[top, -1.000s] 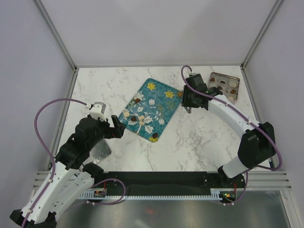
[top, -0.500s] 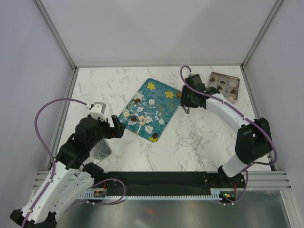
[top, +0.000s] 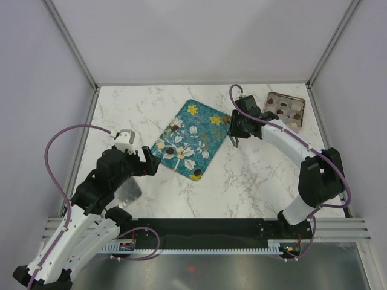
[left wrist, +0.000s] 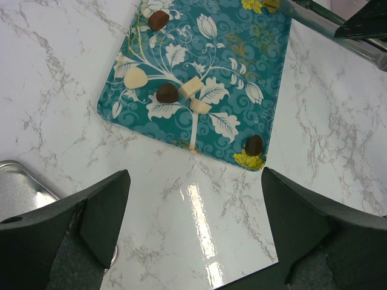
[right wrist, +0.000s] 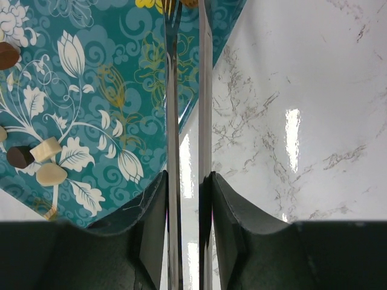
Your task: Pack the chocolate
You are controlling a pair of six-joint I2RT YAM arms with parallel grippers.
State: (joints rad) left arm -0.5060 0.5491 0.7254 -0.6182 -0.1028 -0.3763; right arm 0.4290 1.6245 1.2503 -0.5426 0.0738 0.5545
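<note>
While left gripper (left wrist: 195,176) hangs wide open near tray (left wrist: 269,78), right gripper (right wrist: 188,12) holds metal tongs at a chocolate (left wrist: 271,5) on the tray's edge — can't tell if they're gripping.

right gripper (top: 233,140) | moved slightly left, onto the tray's (top: 205,148) right edge

Table (top: 254,175): white marble-look top with grey veins, glossy, showing bright glints of light in both wrist views.
Tray (top: 205,140): teal with a flower print, flat on the table near the middle, turned at an angle to the table's edges.
Tin (top: 284,94): small, square, silvery, at the far right corner, apart from the tray.
Metal piece (top: 130,190): flat, silvery, with a rounded corner, at the near left, partly under the left arm.
</note>
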